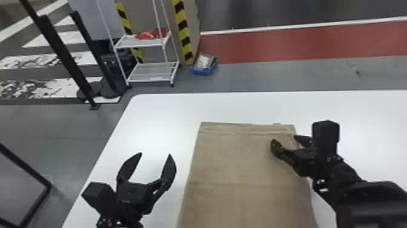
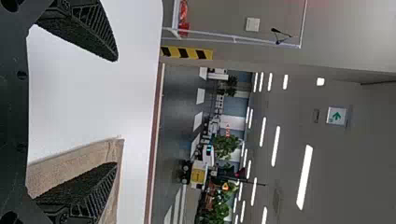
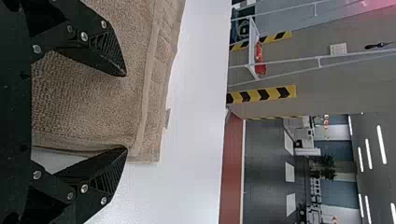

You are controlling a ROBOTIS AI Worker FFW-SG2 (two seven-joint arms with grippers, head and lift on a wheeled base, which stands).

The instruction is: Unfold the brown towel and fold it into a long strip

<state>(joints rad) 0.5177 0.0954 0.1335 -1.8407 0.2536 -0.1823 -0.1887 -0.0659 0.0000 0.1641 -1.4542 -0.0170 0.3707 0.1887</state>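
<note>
Fingers all apart, we face the brown towel (image 1: 239,163) on the table (image 1: 160,112), right gripper (image 1: 285,140) near its far right corner (contact is hard to judge), left gripper (image 1: 155,154) off its left side; we should pinch low, catch every layer, then lift evenly.

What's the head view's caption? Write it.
Brown towel on a white table, open left hand beside it, open right hand at its right edge.

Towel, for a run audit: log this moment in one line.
towel flat on table; left gripper open beside it; right gripper open at right edge
</note>
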